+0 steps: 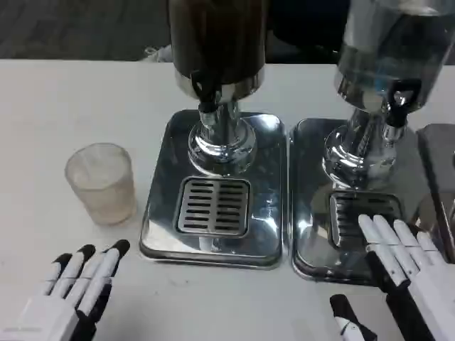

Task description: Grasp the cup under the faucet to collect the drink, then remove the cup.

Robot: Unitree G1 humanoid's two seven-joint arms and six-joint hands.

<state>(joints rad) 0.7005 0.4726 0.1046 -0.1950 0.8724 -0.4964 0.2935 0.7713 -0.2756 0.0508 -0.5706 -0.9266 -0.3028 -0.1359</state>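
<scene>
A clear plastic cup (101,182) stands upright on the white table, left of the dark-drink dispenser (217,50). That dispenser's black faucet (206,91) hangs over a slotted drip grate (213,206), and nothing stands on the grate. My left hand (75,291) lies low at the front left, just below the cup, fingers stretched out and apart, holding nothing. My right hand (398,270) is at the front right, fingers straight and reaching over the front of the right-hand tray (309,249), with nothing in it.
A second dispenser (391,64) with a clear tank and its own black faucet (397,106) stands on the right tray. The steel tray (160,213) under the dark dispenser has a raised rim. Another metal edge (437,163) shows at far right.
</scene>
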